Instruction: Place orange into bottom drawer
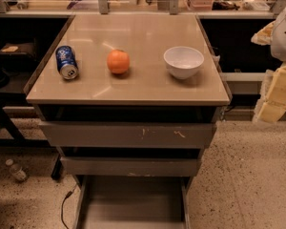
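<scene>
Claw [275,99] right of smooth round orange [118,61].

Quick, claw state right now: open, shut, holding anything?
Claw: at the right edge of view; open.
The orange lies on the cabinet top, apart from it.

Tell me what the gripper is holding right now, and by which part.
Nothing that shows. The gripper hangs at the picture's right edge, apart from the orange, which sits untouched on the cabinet top.
</scene>
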